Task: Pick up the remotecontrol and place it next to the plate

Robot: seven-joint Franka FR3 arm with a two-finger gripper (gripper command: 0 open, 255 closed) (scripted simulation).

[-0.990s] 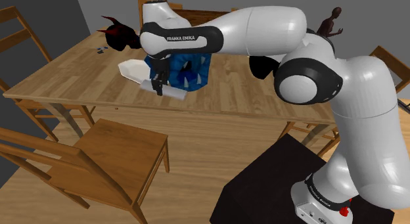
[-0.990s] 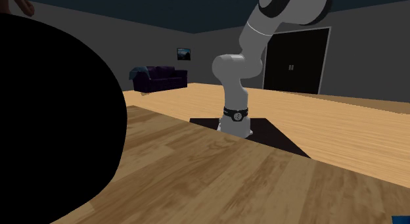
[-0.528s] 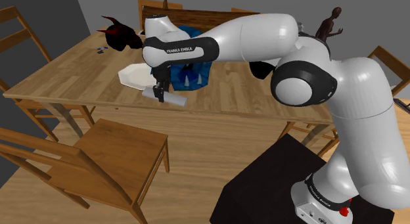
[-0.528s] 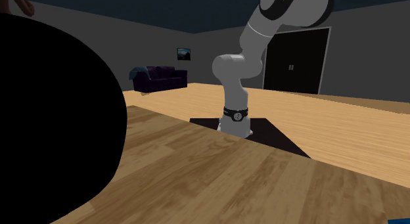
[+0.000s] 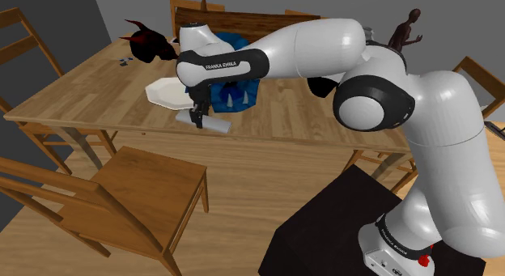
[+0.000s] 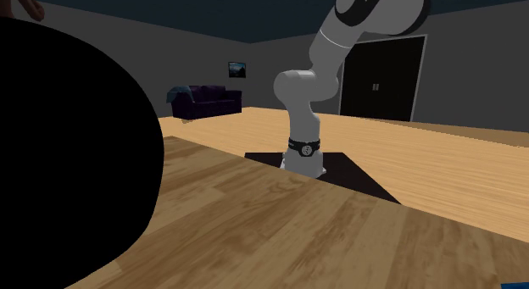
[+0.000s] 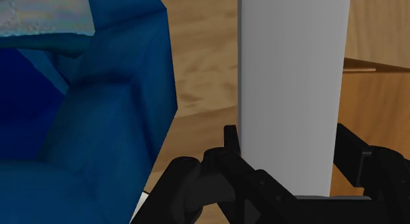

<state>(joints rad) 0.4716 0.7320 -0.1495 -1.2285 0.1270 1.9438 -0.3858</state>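
Note:
My gripper (image 5: 197, 118) is shut on the remote control (image 5: 215, 122), a long pale grey-white bar, low over the wooden table (image 5: 97, 92). In the shoulder view it hangs just beside the near rim of the white plate (image 5: 165, 91). Whether the remote touches the table I cannot tell. In the wrist view the remote (image 7: 292, 85) runs straight out from the gripper (image 7: 289, 150), and both black fingers (image 7: 229, 141) clasp its sides.
A blue box-like object (image 5: 233, 91) (image 7: 85, 124) stands right behind the gripper, beside the plate. A dark horned figure (image 5: 146, 41) sits at the table's far corner. Wooden chairs (image 5: 121, 193) surround the table. A large black shape (image 6: 68, 143) covers the second exterior view's left.
The gripper has come down with the remote and shifted slightly toward the table's near edge, ending low beside the plate. The grip stayed shut.

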